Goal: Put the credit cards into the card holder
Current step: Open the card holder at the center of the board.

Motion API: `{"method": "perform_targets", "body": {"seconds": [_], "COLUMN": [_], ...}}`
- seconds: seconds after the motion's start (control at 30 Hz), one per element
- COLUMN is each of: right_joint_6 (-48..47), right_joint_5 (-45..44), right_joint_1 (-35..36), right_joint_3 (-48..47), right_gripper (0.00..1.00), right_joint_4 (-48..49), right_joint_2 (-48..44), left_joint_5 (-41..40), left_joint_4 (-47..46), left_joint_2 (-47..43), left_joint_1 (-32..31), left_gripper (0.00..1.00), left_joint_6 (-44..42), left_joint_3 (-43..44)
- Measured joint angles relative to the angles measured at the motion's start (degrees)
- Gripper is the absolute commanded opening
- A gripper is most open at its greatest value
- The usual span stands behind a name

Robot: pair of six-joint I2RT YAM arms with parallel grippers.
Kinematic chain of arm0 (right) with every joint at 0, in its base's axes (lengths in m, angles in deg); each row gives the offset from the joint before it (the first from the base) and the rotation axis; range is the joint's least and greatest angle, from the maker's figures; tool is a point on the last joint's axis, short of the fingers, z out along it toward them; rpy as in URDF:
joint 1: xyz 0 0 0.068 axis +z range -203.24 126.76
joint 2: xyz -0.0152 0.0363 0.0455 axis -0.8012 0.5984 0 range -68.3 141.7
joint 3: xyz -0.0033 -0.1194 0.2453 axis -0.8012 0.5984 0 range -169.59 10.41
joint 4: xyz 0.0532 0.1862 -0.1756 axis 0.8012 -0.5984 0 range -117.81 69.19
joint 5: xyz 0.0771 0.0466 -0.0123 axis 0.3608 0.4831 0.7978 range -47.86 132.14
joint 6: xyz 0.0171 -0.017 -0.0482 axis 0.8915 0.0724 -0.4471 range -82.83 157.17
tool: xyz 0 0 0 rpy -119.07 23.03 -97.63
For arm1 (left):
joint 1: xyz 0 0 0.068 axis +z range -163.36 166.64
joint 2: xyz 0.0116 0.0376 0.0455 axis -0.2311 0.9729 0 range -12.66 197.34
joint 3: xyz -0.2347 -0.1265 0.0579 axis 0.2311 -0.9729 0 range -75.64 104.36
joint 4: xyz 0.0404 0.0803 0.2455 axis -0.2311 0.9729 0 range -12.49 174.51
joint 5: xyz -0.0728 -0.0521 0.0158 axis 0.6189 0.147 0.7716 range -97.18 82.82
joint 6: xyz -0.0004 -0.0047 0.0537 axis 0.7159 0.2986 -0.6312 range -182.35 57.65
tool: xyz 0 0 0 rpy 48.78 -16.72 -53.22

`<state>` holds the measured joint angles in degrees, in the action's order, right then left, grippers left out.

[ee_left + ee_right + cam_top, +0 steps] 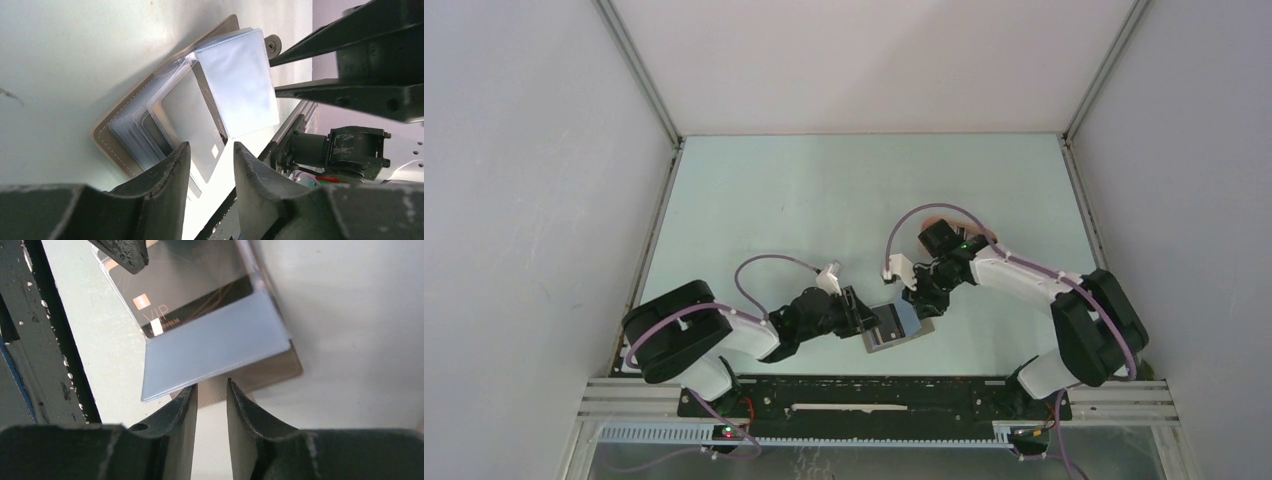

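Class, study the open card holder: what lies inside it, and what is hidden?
Inside the card holder lies a dark card marked VIP. A light blue sheet, card or sleeve, covers part of it; anything beneath that sheet is hidden.

Robot lab test cell, by every sign. Pale mint tabletop (pixel 824 200) walled on its left, right and far sides by plain white panels (pixel 524 200), with aluminium struts (pixel 639 70) climbing from its far corners. Along its near edge, a black base plate (pixel 874 397) bolted over slotted aluminium rail (pixel 624 405), carrying a left arm (pixel 724 335) and a right arm (pixel 1034 280), both looped with purple cables (pixel 764 262). Small status lights (pixel 727 432) just beyond that same edge.
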<state>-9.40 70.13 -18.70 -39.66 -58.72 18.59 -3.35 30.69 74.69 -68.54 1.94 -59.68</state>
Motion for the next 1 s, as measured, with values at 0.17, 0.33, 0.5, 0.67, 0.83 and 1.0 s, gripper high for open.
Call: {"method": "perform_targets", "body": {"seconds": [0.17,0.33,0.5,0.67,0.83,1.0], "right_joint_6": [0.0,0.9,3.4,8.1,12.5,15.1], "right_joint_5": [0.5,3.6,6.4,5.0,2.5,0.9], "right_joint_1": [-4.1,-6.4,-3.1,1.0,2.0,2.7], "right_joint_3": [0.0,0.0,-1.0,-6.3,-7.8,-8.7], "right_gripper": [0.36,0.32,0.21,0.16,0.16,0.16], "right_joint_4": [-0.8,-0.9,-0.9,-1.1,-1.1,-1.9], "right_joint_2": [-5.0,-9.0,-7.4,3.1,10.0,12.3], "left_joint_5": [0.0,0.0,-0.3,-1.2,-2.8,-4.2], "left_joint_4": [2.0,4.3,8.4,14.3,18.0,19.6], "left_joint_2": [0.0,-0.4,-3.2,-8.0,-13.5,-15.5], "left_joint_1": [0.0,0.0,0.0,0.0,0.0,0.0], "left_gripper": [0.42,0.42,0.43,0.45,0.48,0.53], "left_joint_6": [-0.9,-2.1,-4.2,-6.3,-8.1,-9.5], "left_joint_3": [1.2,2.3,2.4,2.4,2.4,2.4]}}
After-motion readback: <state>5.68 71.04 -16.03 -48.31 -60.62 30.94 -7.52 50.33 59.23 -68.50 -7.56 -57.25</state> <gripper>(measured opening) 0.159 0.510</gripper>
